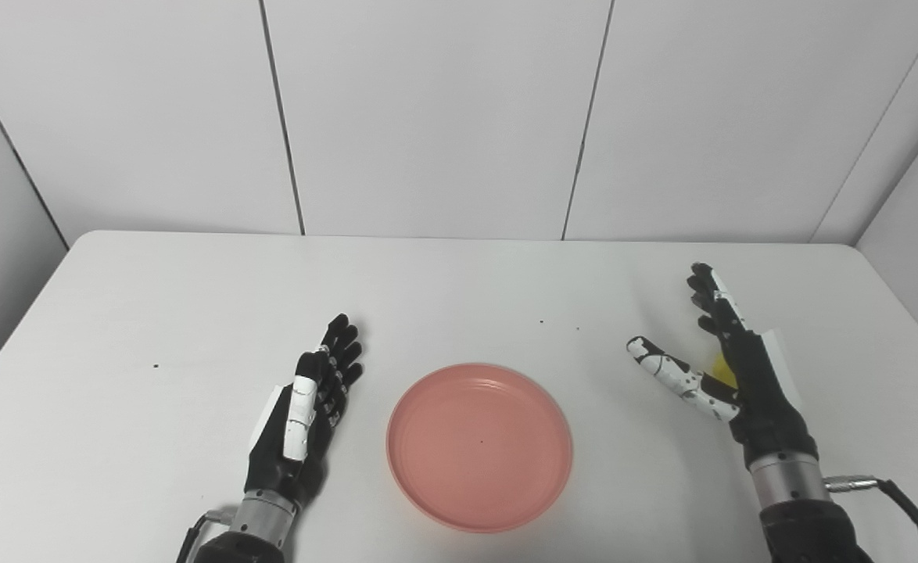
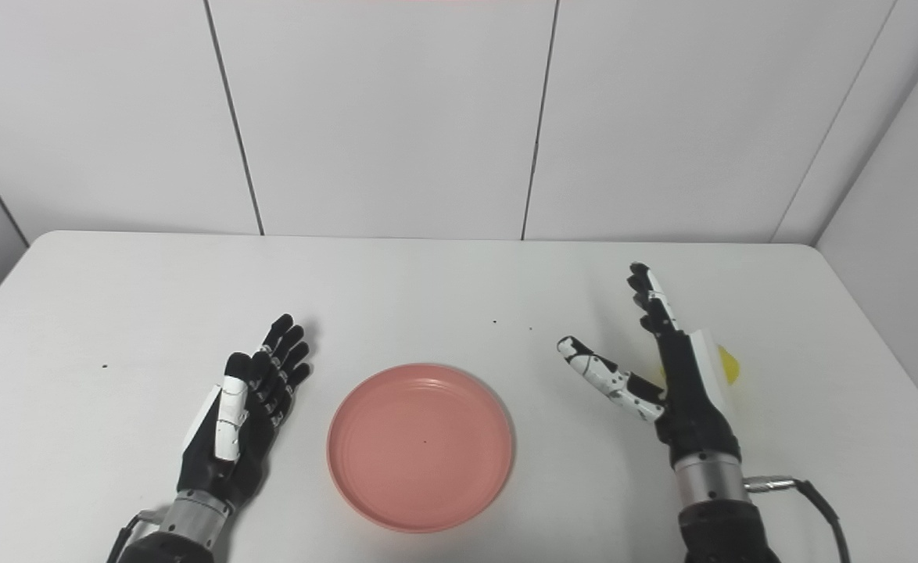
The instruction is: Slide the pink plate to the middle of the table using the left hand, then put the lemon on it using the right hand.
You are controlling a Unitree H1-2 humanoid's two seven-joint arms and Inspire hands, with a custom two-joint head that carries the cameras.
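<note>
1. The left hand [image 1: 303, 414] is low over the white table [image 1: 154, 313], left of the pink plate [image 1: 479, 446]. Its fingers are stretched forward and close together, its thumb lies along the top, and it holds nothing.
2. A narrow strip of bare table separates the left hand from the plate's rim; they do not touch.
3. The right hand [image 2: 674, 375] is to the right of the plate, well apart from it. It is spread wide, fingers [image 2: 647, 301] pointing toward the back wall and thumb [image 2: 604, 375] angled out toward the plate, with nothing in its grasp.
4. The lemon [image 2: 729, 365] sits on the table just behind the right hand, on its outer side. The hand hides most of it, so only a small yellow patch shows, and contact between them cannot be judged.
5. The pink plate lies flat near the middle of the table, toward the front edge, between the two hands. Nothing is on it.
</note>
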